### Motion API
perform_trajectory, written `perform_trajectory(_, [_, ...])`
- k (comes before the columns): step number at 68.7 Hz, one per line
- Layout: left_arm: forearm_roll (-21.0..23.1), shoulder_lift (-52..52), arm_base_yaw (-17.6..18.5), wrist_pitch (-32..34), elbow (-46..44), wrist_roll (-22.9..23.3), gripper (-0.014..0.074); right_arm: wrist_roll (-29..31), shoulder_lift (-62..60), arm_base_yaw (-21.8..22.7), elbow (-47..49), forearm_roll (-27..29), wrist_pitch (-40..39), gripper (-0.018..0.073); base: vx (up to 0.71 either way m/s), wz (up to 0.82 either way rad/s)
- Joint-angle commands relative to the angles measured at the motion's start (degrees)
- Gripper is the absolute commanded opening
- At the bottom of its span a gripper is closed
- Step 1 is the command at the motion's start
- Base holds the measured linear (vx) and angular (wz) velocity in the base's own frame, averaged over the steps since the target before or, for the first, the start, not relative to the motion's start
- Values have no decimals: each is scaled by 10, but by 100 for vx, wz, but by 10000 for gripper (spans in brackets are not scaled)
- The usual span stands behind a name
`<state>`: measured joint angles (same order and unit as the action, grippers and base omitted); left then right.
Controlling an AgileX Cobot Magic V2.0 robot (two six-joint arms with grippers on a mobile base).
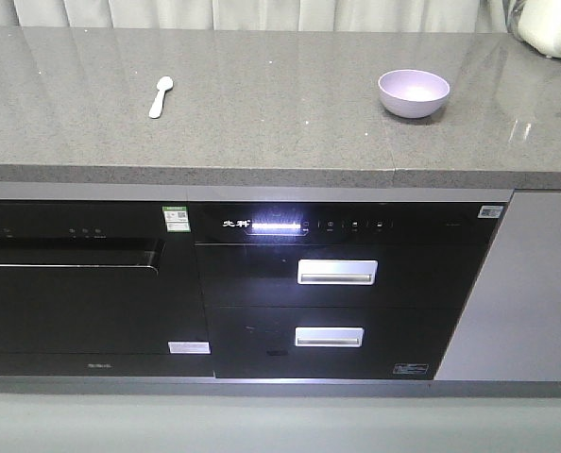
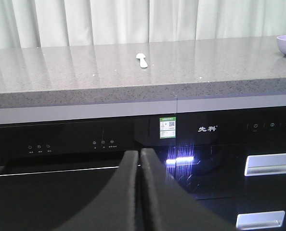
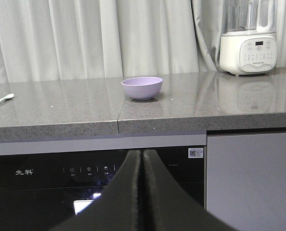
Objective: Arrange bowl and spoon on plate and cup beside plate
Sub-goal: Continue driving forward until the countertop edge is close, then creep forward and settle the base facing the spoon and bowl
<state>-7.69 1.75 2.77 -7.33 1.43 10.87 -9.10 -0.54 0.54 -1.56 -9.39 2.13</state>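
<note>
Nearest to each wrist camera are the fingers themselves. The left gripper [image 2: 139, 155] has its two dark fingers pressed together with nothing between them, and the right gripper [image 3: 142, 153] is the same, closed and empty. Both point about level forward, short of the grey counter [image 1: 262, 132] and above the height of its top, so either arm would have to reach forward over its edge and come down to touch anything. On the counter, the spoon [image 1: 161, 96] lies to the left, almost straight ahead of the left gripper. Its long axis runs roughly front to back with a slight slant, and the scoop seems to be at the far end with the handle toward the robot. The bowl [image 1: 414, 92] stands upright to the right, well apart from the spoon and almost dead ahead of the right gripper. By that layout the left arm looks the nearer one for the spoon and the right arm for the bowl. No plate and no cup appear in any view, so where those pieces should end up cannot be told. At the back hangs a pale curtain [image 3: 85, 38], and a white blender [image 3: 248, 45] stands in the far right corner.
</note>
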Motion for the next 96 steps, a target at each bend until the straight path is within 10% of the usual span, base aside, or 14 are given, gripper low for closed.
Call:
perform_trajectory(1, [5, 5, -2, 39, 17, 5, -6, 7, -6, 4, -9, -4, -40, -5, 5, -3])
perform_trajectory(96, [5, 5, -2, 39, 17, 5, -6, 7, -6, 4, -9, -4, -40, -5, 4, -2])
